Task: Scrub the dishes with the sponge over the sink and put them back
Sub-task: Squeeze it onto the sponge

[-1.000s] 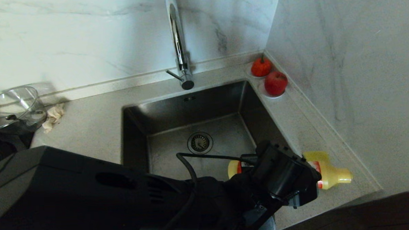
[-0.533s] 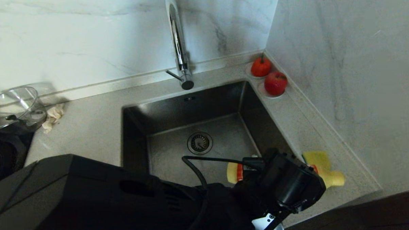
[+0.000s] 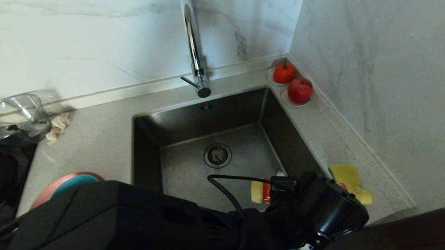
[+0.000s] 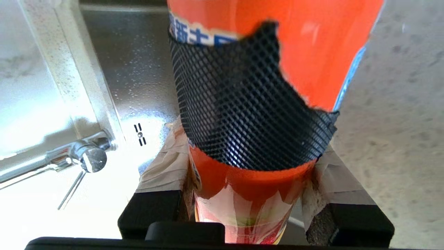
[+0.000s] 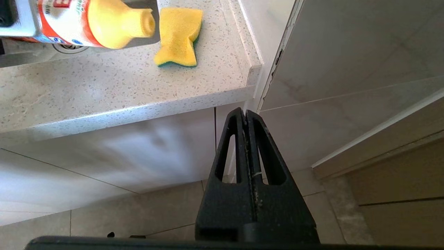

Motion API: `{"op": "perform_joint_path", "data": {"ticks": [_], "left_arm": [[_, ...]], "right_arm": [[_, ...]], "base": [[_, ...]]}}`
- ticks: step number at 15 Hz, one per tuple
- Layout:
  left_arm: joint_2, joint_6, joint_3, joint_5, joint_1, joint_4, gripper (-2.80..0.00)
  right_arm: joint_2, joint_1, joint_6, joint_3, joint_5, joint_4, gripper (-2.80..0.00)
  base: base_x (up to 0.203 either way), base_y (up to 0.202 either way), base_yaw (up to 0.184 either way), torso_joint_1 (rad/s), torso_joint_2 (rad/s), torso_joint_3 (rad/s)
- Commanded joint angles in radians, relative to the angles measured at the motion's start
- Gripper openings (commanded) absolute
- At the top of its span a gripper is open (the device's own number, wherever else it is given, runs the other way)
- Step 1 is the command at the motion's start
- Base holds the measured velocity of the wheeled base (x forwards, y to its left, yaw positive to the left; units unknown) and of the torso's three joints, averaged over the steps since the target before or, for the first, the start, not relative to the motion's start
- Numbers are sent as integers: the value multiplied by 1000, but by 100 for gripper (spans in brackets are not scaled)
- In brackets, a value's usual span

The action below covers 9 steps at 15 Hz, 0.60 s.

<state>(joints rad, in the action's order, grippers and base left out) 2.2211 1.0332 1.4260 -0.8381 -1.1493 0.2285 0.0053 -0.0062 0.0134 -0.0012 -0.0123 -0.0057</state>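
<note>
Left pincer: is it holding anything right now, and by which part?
Yes. The left pincer is clamped on the bottle across the middle of its body, just beside the black mesh sleeve. The right pincer is shut and empty.

We see an orange-red plastic bottle (image 4: 312,52) wrapped in black diamond mesh, yellow-necked; a yellow foam sponge (image 5: 180,34) edged green; speckled beige stone counter (image 3: 97,133); at nine o'clock, a pink plate (image 3: 47,190) holding a teal bowl (image 3: 78,180).
</note>
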Motion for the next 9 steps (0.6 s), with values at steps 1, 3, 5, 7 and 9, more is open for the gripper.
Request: {"op": "perform_joint_path", "data": {"ticks": [1,3,5,7,9], "left_arm": [[15,15,8,-39,-4,3,-280],[17,26,8,-63,-6,6,-280],[27,28,14,-97,-13,6,-280],[41,34,29,-101,-22,6,-280],[62,44,50,-102,-31,7,-280]], "right_arm": [[1,0,0,0,0,0,-280],[1,0,-1,0,0,0,-280],[1,0,0,0,0,0,-280],[1,0,-1,1,0,0,-280],[1,0,0,0,0,0,-280]], "base": [[0,0,0,0,0,0],[0,0,0,0,0,0],[0,0,0,0,0,0],[0,0,0,0,0,0],[0,0,0,0,0,0]]}}
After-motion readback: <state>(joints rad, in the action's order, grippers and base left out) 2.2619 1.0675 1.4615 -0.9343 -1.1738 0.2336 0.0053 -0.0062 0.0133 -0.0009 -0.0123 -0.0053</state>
